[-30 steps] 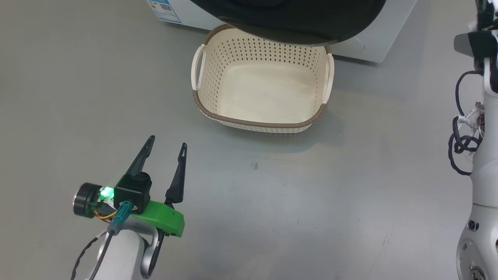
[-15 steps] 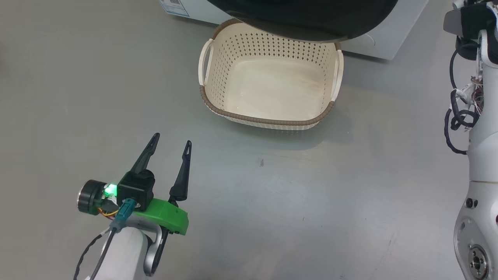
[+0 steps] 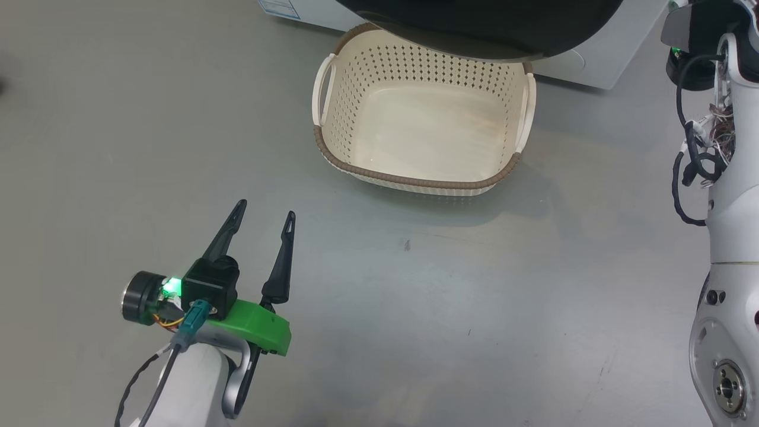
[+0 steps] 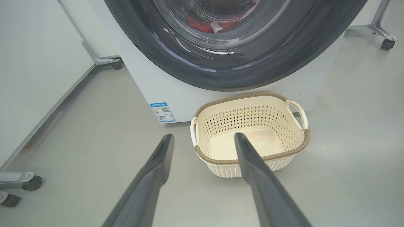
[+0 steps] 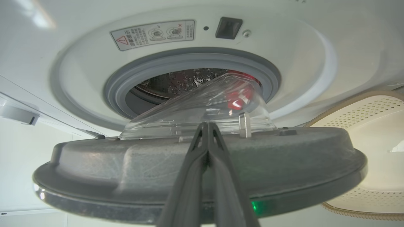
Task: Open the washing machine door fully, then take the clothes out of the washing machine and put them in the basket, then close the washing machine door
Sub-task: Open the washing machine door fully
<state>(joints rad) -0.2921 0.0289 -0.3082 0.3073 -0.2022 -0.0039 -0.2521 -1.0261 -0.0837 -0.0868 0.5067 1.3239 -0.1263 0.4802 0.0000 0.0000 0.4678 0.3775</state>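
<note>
The washing machine [image 4: 189, 97] stands white at the far side, and its door [image 4: 221, 72] hangs partly open. Red clothes [image 4: 202, 23] show through the door's clear window. The empty cream basket [image 3: 415, 181] sits on the floor right under the door [image 3: 474, 29]. My left gripper [image 3: 265, 210] hovers open over the floor, short of the basket [image 4: 252, 156], with nothing between its fingers. My right gripper [image 5: 206, 124] is shut, its tips lying on the door's grey inner side [image 5: 126, 164] at the base of the clear bowl [image 5: 195, 107]. Behind the bowl are the gasket [image 5: 189, 60] and red clothes [image 5: 236, 102].
Bare grey floor [image 3: 474, 284] lies between me and the basket. My right arm [image 3: 729, 237] rises along the right edge. Castered frame legs [image 4: 31, 183] stand at the left beside a white wall, with another caster [image 4: 386, 44] at the far right. A blue sticker [image 4: 162, 112] marks the machine's front.
The whole head picture has slid to the right, so the camera moved. My left gripper stays open and my right arm stays up at the door. Nothing was gripped or released.
</note>
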